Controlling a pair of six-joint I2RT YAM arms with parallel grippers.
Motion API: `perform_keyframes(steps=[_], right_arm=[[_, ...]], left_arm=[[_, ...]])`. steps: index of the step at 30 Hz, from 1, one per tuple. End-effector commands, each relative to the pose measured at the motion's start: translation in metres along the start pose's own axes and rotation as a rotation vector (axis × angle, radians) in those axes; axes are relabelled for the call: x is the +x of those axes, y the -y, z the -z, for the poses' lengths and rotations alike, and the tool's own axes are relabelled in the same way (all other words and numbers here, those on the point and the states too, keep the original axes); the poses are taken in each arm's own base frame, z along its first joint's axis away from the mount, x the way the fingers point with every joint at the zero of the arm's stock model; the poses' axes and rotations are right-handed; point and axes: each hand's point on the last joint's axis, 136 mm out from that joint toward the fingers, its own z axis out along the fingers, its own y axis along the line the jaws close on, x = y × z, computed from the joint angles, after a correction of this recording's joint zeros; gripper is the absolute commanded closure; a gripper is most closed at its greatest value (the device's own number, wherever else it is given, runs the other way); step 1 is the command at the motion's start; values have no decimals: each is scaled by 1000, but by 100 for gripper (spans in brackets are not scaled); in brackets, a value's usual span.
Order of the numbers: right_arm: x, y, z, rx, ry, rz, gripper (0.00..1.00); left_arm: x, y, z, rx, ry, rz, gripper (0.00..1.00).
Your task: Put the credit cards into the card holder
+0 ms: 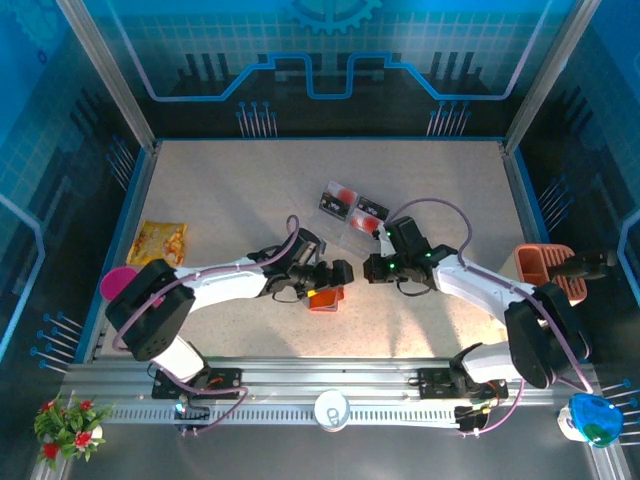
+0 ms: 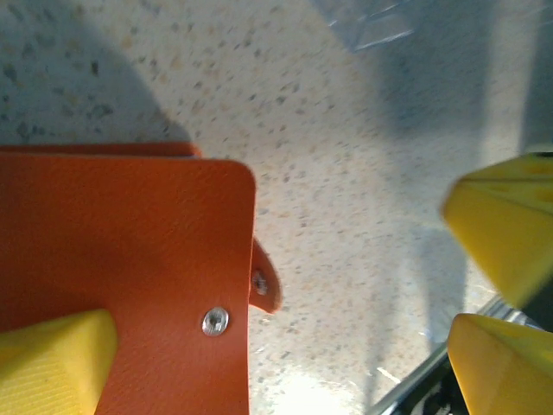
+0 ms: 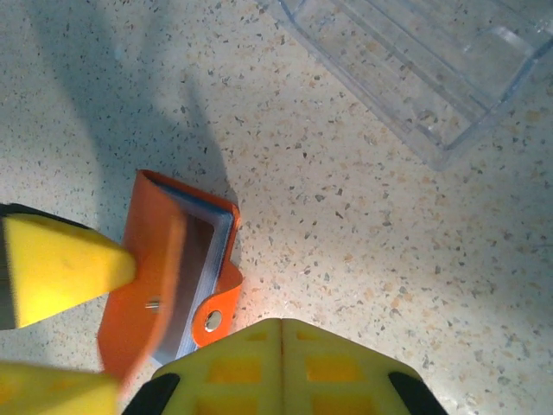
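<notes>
Credit cards point(image 1: 340, 199), dark with red patches, lie in two clear cases point(image 1: 369, 212) touching each other, a little toward the far edge from the middle of the table point(image 1: 250, 180). How many cards each case holds cannot be told.

One card holder point(image 1: 326, 299), orange-red, sits toward the near edge from the middle, close to the cases but apart from them. In the right wrist view it gapes partly open, showing grey-blue pockets inside and a snap tab point(image 3: 212, 320) at its corner.

The left gripper point(image 1: 340, 274) hangs over the card holder with its yellow fingers point(image 2: 52, 363) spread wide. One finger overlaps the orange cover, though contact cannot be judged. The right gripper point(image 1: 368, 268) faces it just beside the holder, fingers point(image 3: 281, 367) pressed together with nothing between them.

Bare tabletop runs along the whole far edge and both far corners, and across the right side between the cases and the right edge. A narrower bare strip separates the card holder from the near edge.

One yellow snack packet point(image 1: 160, 242) lies against the left edge. One orange ribbed basket point(image 1: 545, 268) stands at the right edge.
</notes>
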Motion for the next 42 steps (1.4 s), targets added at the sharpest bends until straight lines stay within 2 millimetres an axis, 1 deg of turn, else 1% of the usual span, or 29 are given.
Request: perform_keyframes(steps=[1,3,5,7,10,15,17,20,23,25,27,30,31,32,33,35,37,40,42], right_arm=[[4,2,5,-11,2,-23,100],[5,1,6,-16,4,-25,100],[6,0,7,-21,8,-27,100],[7,-2,8,-35,9,-30,100],[10,-9,6,-56,5,-25,100],[17,-33,2,-74,-6,23,100],[19,-43,-1,-79,-9,42,100],[20,-59,-4,-88,-7,67,100],[18,-77,-6,-105,-1,100,100],[18,-89,-8,-115,-1,125,100],[17,-103,-11,-130,-2,150,100],[19,-117,-21,-141,-20,179,100],[22,-117,-25,-139,-31,183,100],[19,-125,-27,-151,-31,191,100],[19,-128,-31,-153,-38,196,100],[22,-128,-38,-148,-53,199,100],[25,-124,-46,-135,-69,197,100],[33,-112,-53,-101,-91,193,100],[37,-104,-56,-82,-101,184,100]], left_arm=[[0,-3,-8,-31,4,20,1],[2,-9,-11,-56,-6,28,1],[3,-12,-10,-68,-2,36,1],[-1,-9,-5,-68,17,32,1],[-9,2,6,-63,46,9,1],[-27,23,28,-49,82,-25,1],[-37,26,39,-44,102,-21,1],[-50,24,57,-45,137,-7,1],[-62,11,75,-64,181,18,1],[-67,-3,86,-91,204,45,1],[-71,-22,94,-131,220,78,1],[-71,-47,99,-194,222,115,1],[-70,-53,99,-211,217,118,1],[-70,-60,99,-233,213,120,1],[-68,-66,98,-256,205,122,1],[-65,-76,95,-289,189,121,1],[-62,-83,92,-319,174,118,1],[-60,-92,87,-347,155,110,1],[-58,-93,84,-350,139,95,1]])
